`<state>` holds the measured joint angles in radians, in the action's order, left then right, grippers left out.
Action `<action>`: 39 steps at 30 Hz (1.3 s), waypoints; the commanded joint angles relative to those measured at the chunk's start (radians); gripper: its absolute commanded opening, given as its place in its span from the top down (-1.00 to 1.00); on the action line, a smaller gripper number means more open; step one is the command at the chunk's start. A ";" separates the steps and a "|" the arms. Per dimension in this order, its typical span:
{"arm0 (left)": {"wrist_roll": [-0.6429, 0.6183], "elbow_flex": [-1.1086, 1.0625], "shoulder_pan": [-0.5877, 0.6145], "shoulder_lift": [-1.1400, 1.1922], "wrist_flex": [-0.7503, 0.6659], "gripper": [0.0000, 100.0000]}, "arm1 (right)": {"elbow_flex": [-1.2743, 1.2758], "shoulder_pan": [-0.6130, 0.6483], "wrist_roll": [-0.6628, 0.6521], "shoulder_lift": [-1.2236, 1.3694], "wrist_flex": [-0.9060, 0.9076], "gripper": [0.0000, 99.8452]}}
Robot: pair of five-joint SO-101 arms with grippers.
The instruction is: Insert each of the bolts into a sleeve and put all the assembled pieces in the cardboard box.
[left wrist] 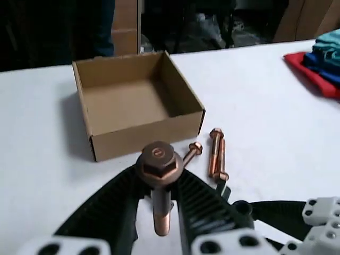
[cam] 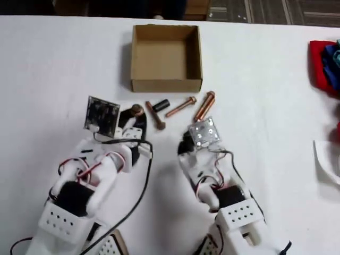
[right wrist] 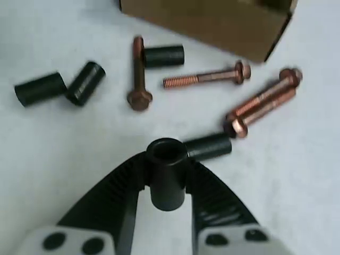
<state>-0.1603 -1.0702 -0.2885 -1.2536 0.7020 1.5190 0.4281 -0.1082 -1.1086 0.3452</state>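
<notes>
My left gripper (left wrist: 159, 171) is shut on a copper bolt (left wrist: 159, 180), its hex head toward the camera; in the high view this gripper (cam: 136, 118) sits just in front of the open cardboard box (cam: 166, 56). My right gripper (right wrist: 167, 166) is shut on a black sleeve (right wrist: 167, 175), held with its hole facing the camera. Several loose copper bolts (right wrist: 207, 78) and black sleeves (right wrist: 40, 88) lie on the white table between the grippers and the box. Two bolts (right wrist: 263, 101) lie side by side. The box (left wrist: 133, 103) holds nothing.
Folded red and blue cloth (cam: 325, 61) lies at the table's right edge, with a white object (cam: 326, 159) below it. The far table edge runs just behind the box. A black cable (cam: 141, 186) trails between the two arms.
</notes>
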 commanded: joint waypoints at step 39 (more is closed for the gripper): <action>-0.353 0.421 -0.100 0.385 -0.072 0.95 | -0.037 0.079 0.017 -0.506 0.099 0.96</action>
<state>-0.5086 -0.7434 -0.3821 -0.8608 0.6176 1.4807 0.5048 -0.0990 -1.5919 0.4434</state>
